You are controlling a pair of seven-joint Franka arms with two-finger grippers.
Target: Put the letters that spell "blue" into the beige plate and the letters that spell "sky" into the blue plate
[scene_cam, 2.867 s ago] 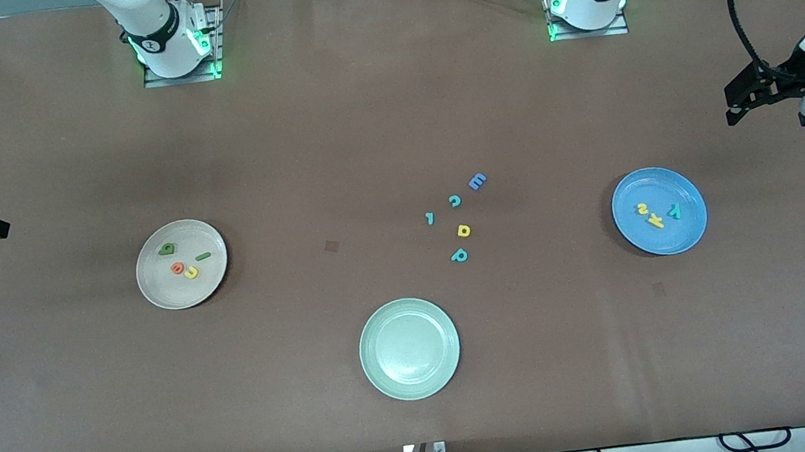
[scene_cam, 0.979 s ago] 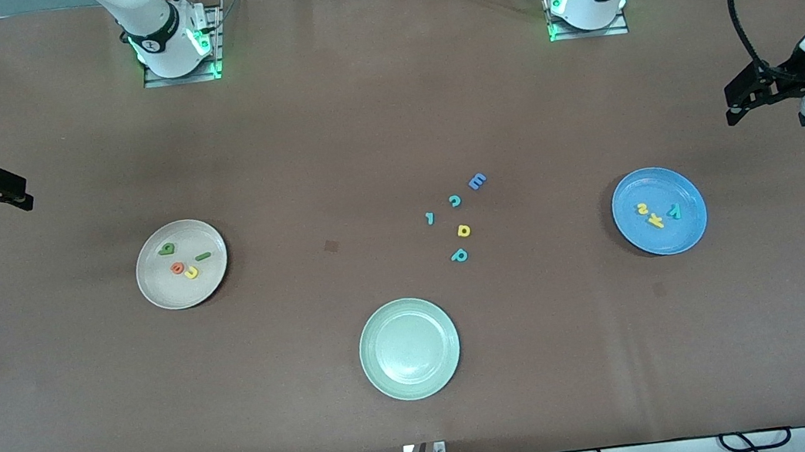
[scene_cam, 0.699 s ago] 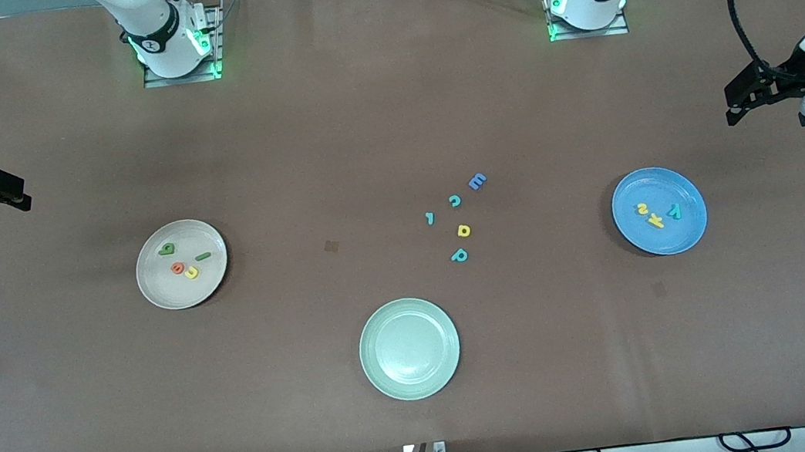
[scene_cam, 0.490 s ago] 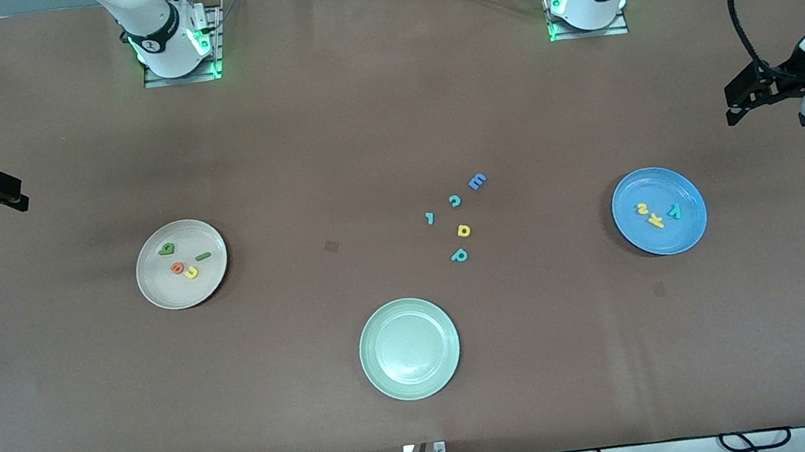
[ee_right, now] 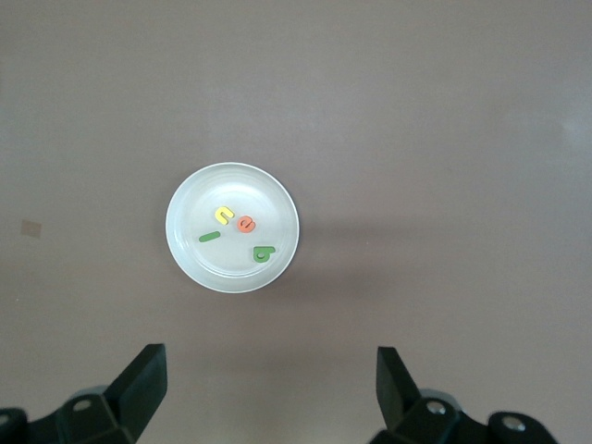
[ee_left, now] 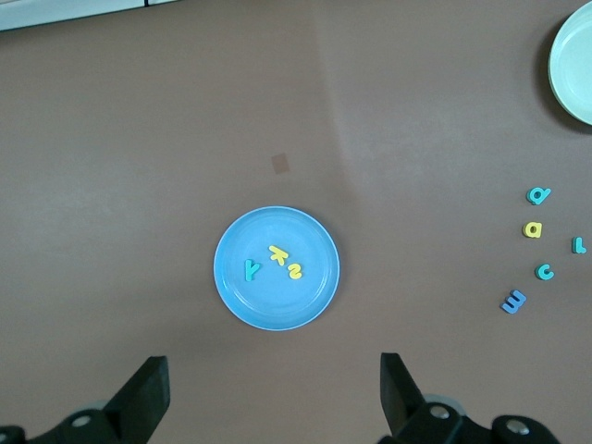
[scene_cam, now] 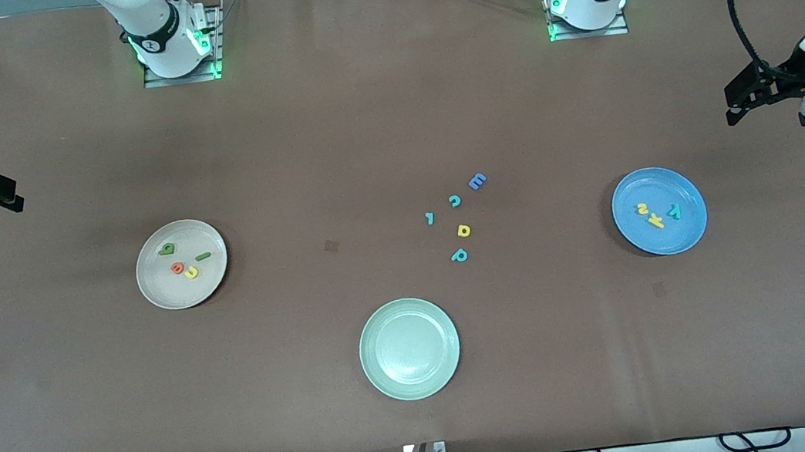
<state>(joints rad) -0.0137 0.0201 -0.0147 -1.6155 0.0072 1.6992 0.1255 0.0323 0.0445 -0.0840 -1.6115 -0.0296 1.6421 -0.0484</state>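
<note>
The beige plate (scene_cam: 160, 286) (ee_right: 190, 252) holds the green b (scene_cam: 166, 248), green l (scene_cam: 203, 256), orange e (scene_cam: 178, 268) and yellow u (scene_cam: 191, 272). In the blue plate (scene_cam: 665, 242) (ee_left: 277, 310) lie the yellow s (scene_cam: 642, 208), yellow k (scene_cam: 655, 221) and teal y (scene_cam: 673, 211). My right gripper (scene_cam: 10, 200) (ee_right: 270, 363) hangs open and empty over the table's edge at the right arm's end. My left gripper (scene_cam: 737, 106) (ee_left: 275, 370) is open and empty, high over the left arm's end of the table.
Loose letters lie mid-table between the plates: a blue E (scene_cam: 477, 181), teal c (scene_cam: 454, 200), small teal letter (scene_cam: 429, 218), yellow looped letter (scene_cam: 463, 230) and teal p (scene_cam: 459, 255). A pale green plate (scene_cam: 414, 388) sits nearer the front camera.
My right gripper has drifted slightly inward from its end of the table. The left arm, plates and letters have not moved.
</note>
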